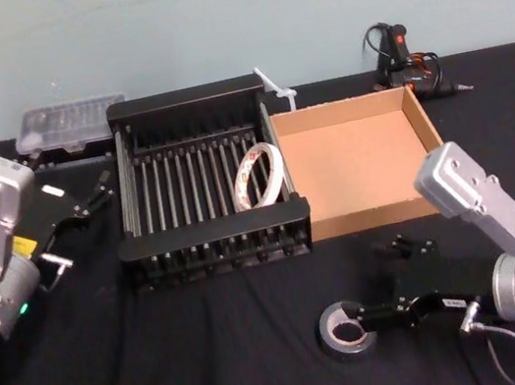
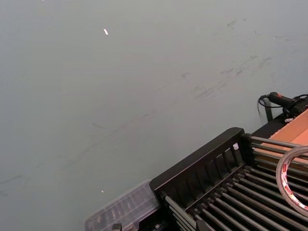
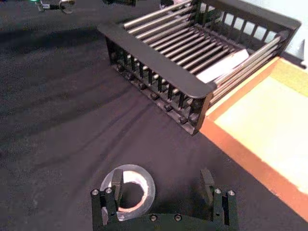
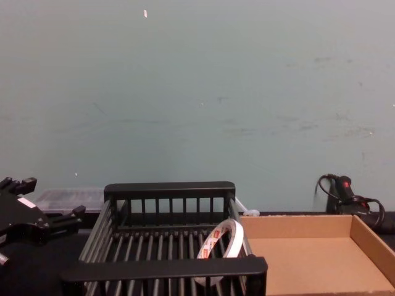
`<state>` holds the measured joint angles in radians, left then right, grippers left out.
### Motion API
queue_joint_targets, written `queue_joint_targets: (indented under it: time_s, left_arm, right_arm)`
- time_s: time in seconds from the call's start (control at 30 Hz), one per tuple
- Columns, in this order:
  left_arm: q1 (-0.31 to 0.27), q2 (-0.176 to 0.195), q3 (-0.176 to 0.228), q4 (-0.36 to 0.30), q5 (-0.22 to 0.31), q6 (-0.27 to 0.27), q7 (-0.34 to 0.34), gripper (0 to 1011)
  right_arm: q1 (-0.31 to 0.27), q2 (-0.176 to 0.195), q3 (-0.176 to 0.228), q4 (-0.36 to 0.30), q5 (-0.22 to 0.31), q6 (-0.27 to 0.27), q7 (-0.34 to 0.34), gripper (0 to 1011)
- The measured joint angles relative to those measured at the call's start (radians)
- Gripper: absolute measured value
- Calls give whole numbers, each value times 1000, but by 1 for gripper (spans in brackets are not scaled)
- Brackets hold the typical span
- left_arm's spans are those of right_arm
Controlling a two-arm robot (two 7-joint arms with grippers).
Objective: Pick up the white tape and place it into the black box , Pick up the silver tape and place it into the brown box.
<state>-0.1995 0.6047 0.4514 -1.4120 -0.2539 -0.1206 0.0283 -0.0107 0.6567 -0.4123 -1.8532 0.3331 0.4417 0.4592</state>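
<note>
The white tape (image 1: 257, 174) stands on edge inside the black box (image 1: 186, 97), leaning against its right wall; it also shows as the white tape (image 4: 223, 242) and as the white tape (image 2: 291, 178). The silver tape (image 1: 346, 328) lies flat on the black cloth in front of the brown box (image 1: 369, 221). My right gripper (image 1: 381, 280) is open, low over the cloth. In the right wrist view, one of its fingers (image 3: 117, 182) overlaps the silver tape (image 3: 144, 185) and the other stands apart beside it. My left gripper (image 1: 79, 227) hangs open left of the black box.
A clear plastic bit case (image 1: 66, 126) lies beside the black box at the back left. A glue gun with its cable (image 1: 405, 55) rests at the back right, and a white plastic piece (image 1: 275, 87) lies behind the boxes. Black cloth covers the table.
</note>
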Motion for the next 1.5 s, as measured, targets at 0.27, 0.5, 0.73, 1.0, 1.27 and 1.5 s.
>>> queue_joint_targets:
  time_s: [0.27,0.5,0.73,1.0,1.27,1.5]
  left_arm:
    - [0,0,0,0,0,0,0,1001]
    - [0,0,0,0,0,0,0,1001]
    - [0,0,0,0,0,0,0,1001]
    - [0,0,0,0,0,0,0,1002]
    - [0,0,0,0,0,0,0,1001]
    - [0,0,0,0,0,0,0,1001]
  right_arm:
    - [14,-2,-25,20,-1,18,-1,1002]
    - [29,-8,-45,41,-8,30,-1,1002]
    - [39,-13,-58,59,-14,37,-1,1002]
    - [48,-20,-69,75,-18,42,2,1002]
    - [53,-26,-72,86,-20,43,3,1002]
    - [53,-28,-72,87,-21,44,1,1002]
